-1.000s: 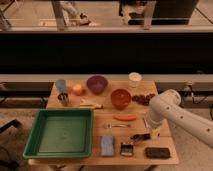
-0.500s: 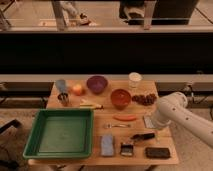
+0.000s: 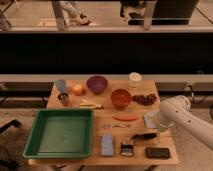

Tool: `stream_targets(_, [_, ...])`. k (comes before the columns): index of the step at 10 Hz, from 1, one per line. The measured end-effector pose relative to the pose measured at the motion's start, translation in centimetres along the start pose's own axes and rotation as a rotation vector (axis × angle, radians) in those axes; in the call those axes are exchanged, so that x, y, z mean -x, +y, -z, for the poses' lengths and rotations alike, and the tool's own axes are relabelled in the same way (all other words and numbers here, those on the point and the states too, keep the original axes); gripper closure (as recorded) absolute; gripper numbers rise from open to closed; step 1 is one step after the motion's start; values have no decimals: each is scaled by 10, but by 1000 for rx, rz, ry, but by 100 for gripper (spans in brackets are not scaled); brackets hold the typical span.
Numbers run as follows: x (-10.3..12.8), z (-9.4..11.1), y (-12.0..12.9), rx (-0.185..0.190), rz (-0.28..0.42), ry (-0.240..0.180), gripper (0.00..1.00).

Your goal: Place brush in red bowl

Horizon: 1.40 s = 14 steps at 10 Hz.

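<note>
The brush (image 3: 141, 136) lies flat on the wooden table (image 3: 100, 117), near the front right, with its dark handle pointing right. The red bowl (image 3: 121, 98) stands upright and empty behind it, near the table's middle. My gripper (image 3: 156, 133) hangs from the white arm (image 3: 172, 112), which comes in from the right. It is low over the table at the right end of the brush's handle. I cannot see whether it touches the brush.
A purple bowl (image 3: 97, 83), white cup (image 3: 134, 79) and dark grapes (image 3: 145, 99) stand at the back. A large green tray (image 3: 62, 132) fills the front left. A silver utensil (image 3: 117, 126), orange carrot (image 3: 125, 117), blue sponge (image 3: 106, 144), small dark object (image 3: 126, 148) and black block (image 3: 157, 152) lie around the brush.
The arm has shifted a little to the right and lower, bringing the gripper down by the brush's handle end. The brush and the bowl have not moved.
</note>
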Motion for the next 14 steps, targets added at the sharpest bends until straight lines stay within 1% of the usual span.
stream_targets(2, [-3, 1, 1, -3, 2, -4, 20])
stream_targets(3, [-8, 2, 5, -4, -3, -6, 26])
stream_targets(5, [-11, 1, 8, -2, -2, -9, 40])
stream_targets(8, [-8, -4, 14, 23, 13, -12, 41])
stream_targets(12, [2, -8, 22, 53, 43, -18, 41])
stream_targets(13, [4, -9, 23, 56, 50, -21, 44])
stream_targets(14, [6, -8, 25, 59, 57, -24, 55])
